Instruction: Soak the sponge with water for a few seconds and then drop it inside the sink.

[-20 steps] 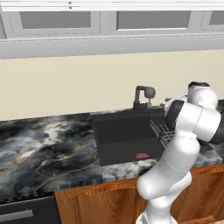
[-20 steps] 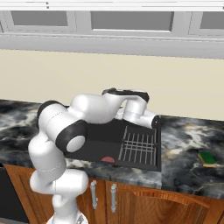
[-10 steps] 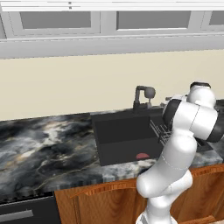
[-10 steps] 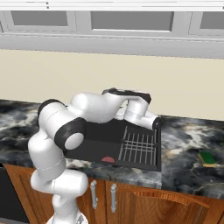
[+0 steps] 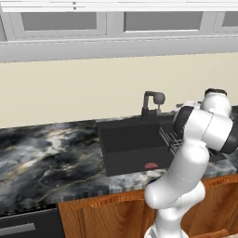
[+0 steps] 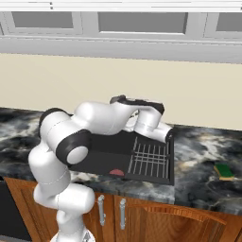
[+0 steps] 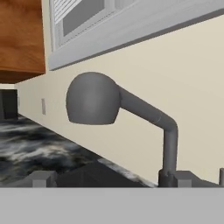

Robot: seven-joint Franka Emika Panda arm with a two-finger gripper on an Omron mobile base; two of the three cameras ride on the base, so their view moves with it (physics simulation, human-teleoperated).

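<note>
The sponge (image 6: 223,171), yellow with a green top, lies on the marbled counter to the right of the sink (image 6: 113,151), apart from my arm. My gripper (image 7: 109,179) is open, its two fingertips (image 7: 39,178) wide apart with nothing between them. It hovers over the sink's right half and points at the dark tap (image 7: 92,99), whose rounded head sits a short way ahead. The tap (image 5: 151,104) stands behind the black basin (image 5: 128,142). The water is out of view; no stream leaves the tap.
A wire rack (image 6: 149,158) fills the sink's right part, below my wrist. A reddish oval spot (image 5: 151,165) marks the basin floor. The marbled counter (image 5: 46,153) stretches left, wall and cabinets (image 5: 69,21) behind and above.
My hand has drifted slightly right and down over the rack. The gripper has stayed open, and the sponge has not moved.
</note>
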